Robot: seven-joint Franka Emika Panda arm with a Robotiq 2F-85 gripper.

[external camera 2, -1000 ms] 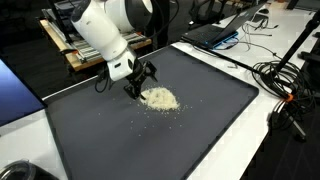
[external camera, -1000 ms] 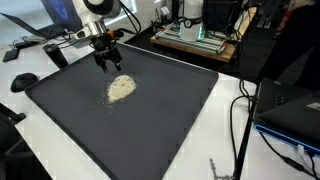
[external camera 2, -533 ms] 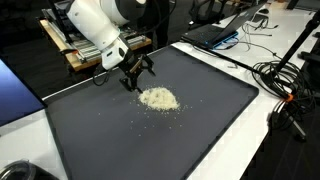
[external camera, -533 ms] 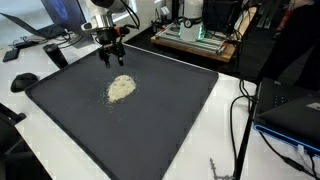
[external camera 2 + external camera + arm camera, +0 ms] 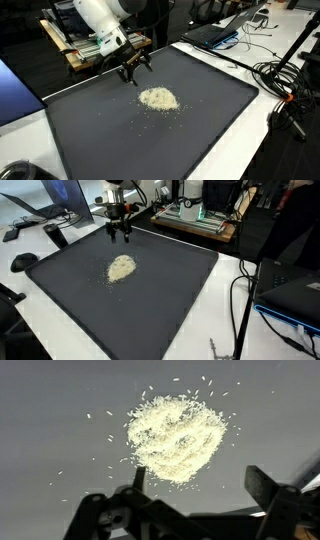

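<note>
My gripper [image 5: 200, 483] hangs well above the mat [image 5: 50, 420] with its jaws spread wide, and it holds nothing. I think it sits up high like this so the wrist camera can look down and see the whole pile [image 5: 178, 438] at once. The pile is right under and in front of the fingers [image 5: 138, 476], not touching them. In both exterior views the gripper [image 5: 120, 230] [image 5: 135, 72] is near one edge of the mat, with the pile [image 5: 121, 268] [image 5: 158, 98] close by, more toward the middle. The pile is made of tiny pale grains, like rice. It is thick and round in the middle and thin at the rim, with loose grains scattered all around it. The mat [image 5: 150, 140] is dark and flat, so I guess it is there to make the pale grains easy to see and to keep them off the white table [image 5: 250, 150]. Farther off, cables [image 5: 285, 85] and a laptop [image 5: 218, 34] lie on the table, well apart from the pile.
</note>
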